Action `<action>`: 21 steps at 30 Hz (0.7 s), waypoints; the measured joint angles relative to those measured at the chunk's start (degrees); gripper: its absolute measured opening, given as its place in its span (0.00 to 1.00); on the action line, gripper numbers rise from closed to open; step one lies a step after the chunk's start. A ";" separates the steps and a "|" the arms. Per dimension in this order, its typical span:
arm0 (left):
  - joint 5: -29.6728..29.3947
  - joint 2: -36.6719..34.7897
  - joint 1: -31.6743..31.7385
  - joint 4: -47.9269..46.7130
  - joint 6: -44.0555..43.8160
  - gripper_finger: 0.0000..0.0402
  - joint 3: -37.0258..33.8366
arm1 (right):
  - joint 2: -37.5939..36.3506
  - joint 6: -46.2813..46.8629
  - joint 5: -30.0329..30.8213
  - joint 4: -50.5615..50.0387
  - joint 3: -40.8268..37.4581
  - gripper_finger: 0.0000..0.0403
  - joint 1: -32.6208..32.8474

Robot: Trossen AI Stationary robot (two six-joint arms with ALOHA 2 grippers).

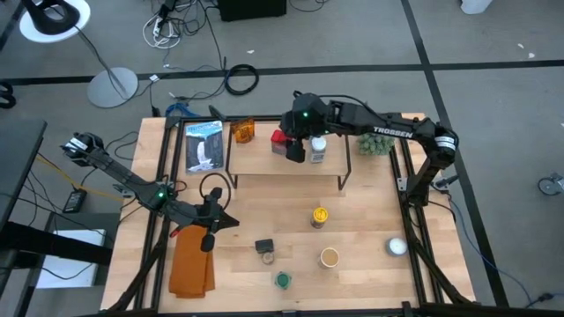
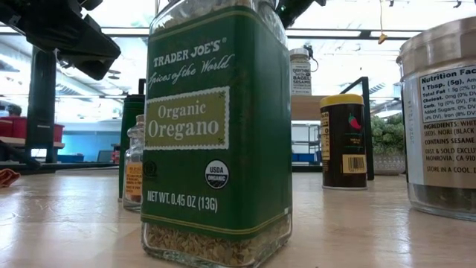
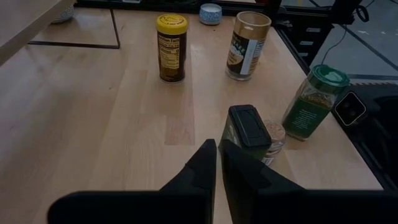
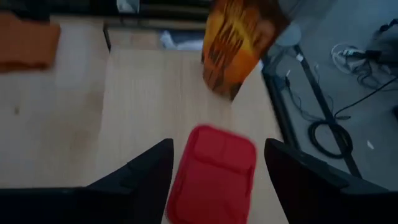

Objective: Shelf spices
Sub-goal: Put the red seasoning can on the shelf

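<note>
Light wood tabletop [image 1: 264, 207] takes up the lower middle of your overhead frame. On the shelf [image 1: 264, 158] near its top centre you see the red tin [image 1: 279, 139], with your right gripper [image 1: 294, 150] above it, fingers spread either side and apart from it. An amber jar [image 1: 243, 131] stands to its left. Lower left, your left gripper [image 1: 209, 239] rests pressed together, holding nothing.

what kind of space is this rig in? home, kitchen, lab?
Most likely a robotics lab or workshop, not a kitchen: a bare grey floor with loose cables, a lamp stand beside the table, and a wooden table on a black metal frame carrying two arms.
</note>
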 joint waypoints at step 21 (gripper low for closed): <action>0.00 0.00 0.00 0.40 -0.02 0.08 0.00 | 0.17 15.65 10.11 -16.64 7.86 0.01 12.21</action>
